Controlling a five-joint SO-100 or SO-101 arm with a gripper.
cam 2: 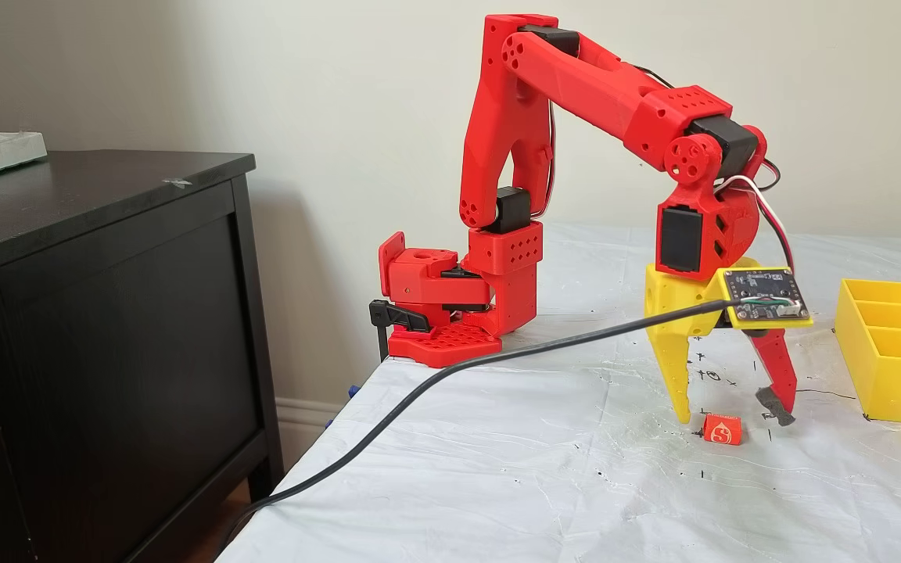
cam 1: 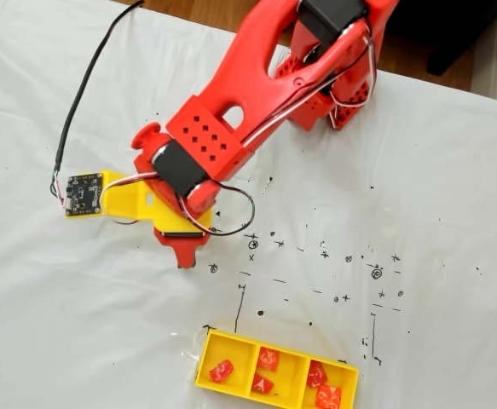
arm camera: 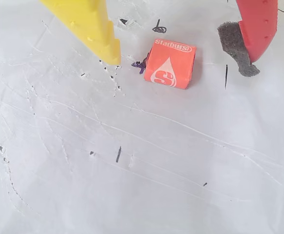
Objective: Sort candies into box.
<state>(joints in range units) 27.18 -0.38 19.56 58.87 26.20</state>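
Glossy orange-red wrapper, squarish and soft-cornered, white "Starburst" lettering and a white drop-shaped S mark: one candy (arm camera: pixel 170 63) lying flat on the sheet, seen close in the wrist view and again small in a fixed view (cam 2: pixel 721 430). Just beside its left edge in the wrist view, a purple ink scribble (arm camera: pixel 140 64).

Hard, bright yellow plastic, long and shallow, three square compartments: the box (cam 1: pixel 210 344), well apart from the lone sweet, at the right edge in a fixed view (cam 2: pixel 892 391). Inside it, five more red candies: one (cam 1: pixel 221 371) in the left compartment, two (cam 1: pixel 268 358) (cam 1: pixel 262 385) in the middle, two (cam 1: pixel 316 373) (cam 1: pixel 328 396) in the right.

Underfoot, a crinkled white plastic table cover (arm camera: pixel 132 170), scored with fine creases and dotted with black pen marks and crosses. Beyond it, a plain cream wall (cam 2: pixel 302 94) and a dark wooden cabinet (cam 2: pixel 98 328); trailing over the table edge, a black cable (cam 2: pixel 435 379).

Matte printed red arm (cam 2: pixel 576 78), perforated at the joints, clamped at the table's corner. Gripper (arm camera: pixel 183 61) spread wide and empty, straddling the candy: yellow tapered finger (arm camera: pixel 90 27) near the sweet's left, red finger (arm camera: pixel 258 24) with a grey foam pad (arm camera: pixel 232 44) farther off on the right, neither touching the wrapper. Both tips low, near the sheet.
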